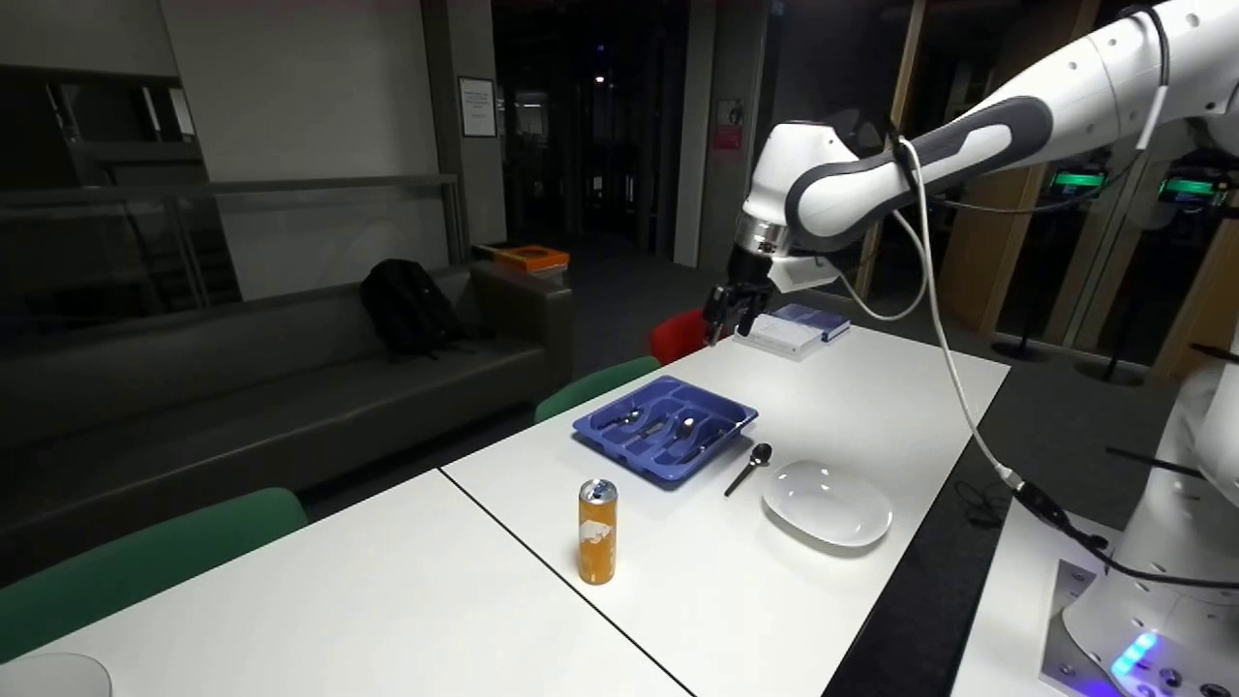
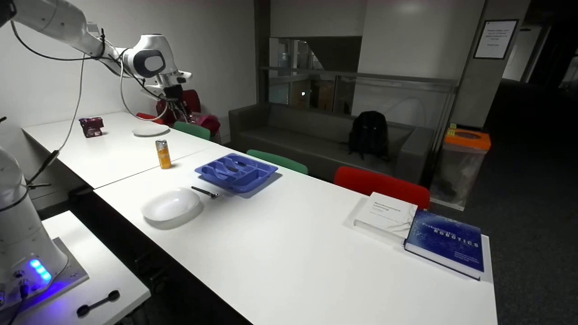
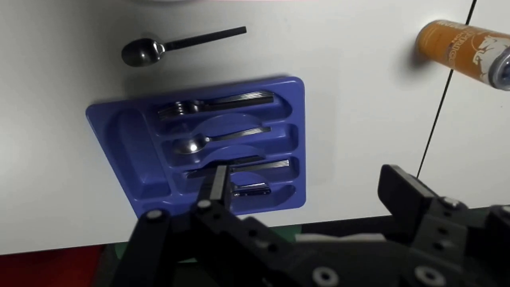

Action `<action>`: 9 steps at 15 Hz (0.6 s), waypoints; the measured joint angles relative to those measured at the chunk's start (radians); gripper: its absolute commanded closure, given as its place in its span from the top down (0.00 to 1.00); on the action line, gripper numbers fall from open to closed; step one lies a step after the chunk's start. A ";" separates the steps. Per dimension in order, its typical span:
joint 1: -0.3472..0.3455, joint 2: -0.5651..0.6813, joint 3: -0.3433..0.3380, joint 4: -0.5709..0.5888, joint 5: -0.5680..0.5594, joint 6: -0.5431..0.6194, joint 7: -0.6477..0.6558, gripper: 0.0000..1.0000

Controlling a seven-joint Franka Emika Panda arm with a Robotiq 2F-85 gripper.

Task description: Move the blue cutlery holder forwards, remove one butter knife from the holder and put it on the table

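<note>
Pale against the dim room, a long white table (image 1: 832, 407), crossed by a thin dark seam (image 1: 513, 518). Near its edge facing the grey sofa (image 2: 298, 137), the blue cutlery holder (image 2: 250, 178), on the table, with cutlery (image 3: 239, 104) lying in its compartments. Between the holder and a white plate (image 1: 828, 503), a dark spoon (image 3: 183, 42). Right at the seam, upright, an orange can (image 1: 597, 542). Over at an end of the table, well apart from the holder, a white book (image 2: 386, 216) and a blue book (image 2: 445, 243) side by side. Toward the opposite end, in an exterior view, a flat pale dish (image 2: 151, 131) and a dark red packet (image 2: 91, 127).

Along the sofa's side, close to the table, green chairs (image 1: 194, 537) and a red chair (image 2: 386, 181). On the sofa, a black backpack (image 2: 370, 135); past the sofa's end, an orange-topped bin (image 2: 456, 169); up on a pillar (image 1: 474, 184), a framed notice (image 1: 477, 106).

On a separate small white stand (image 2: 104, 275), the arm (image 1: 852, 198), with a blue light (image 1: 1134, 653) glowing at its base. Raised above the table, the gripper (image 3: 305, 177), fingers (image 3: 218, 183) spread wide, with one in front of part of the holder in the wrist view.
</note>
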 measured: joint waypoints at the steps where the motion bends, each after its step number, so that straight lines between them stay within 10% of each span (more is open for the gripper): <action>1: 0.003 0.033 0.000 0.032 0.038 0.000 -0.027 1.00; 9: 0.011 0.064 -0.014 0.057 0.006 0.053 0.008 1.00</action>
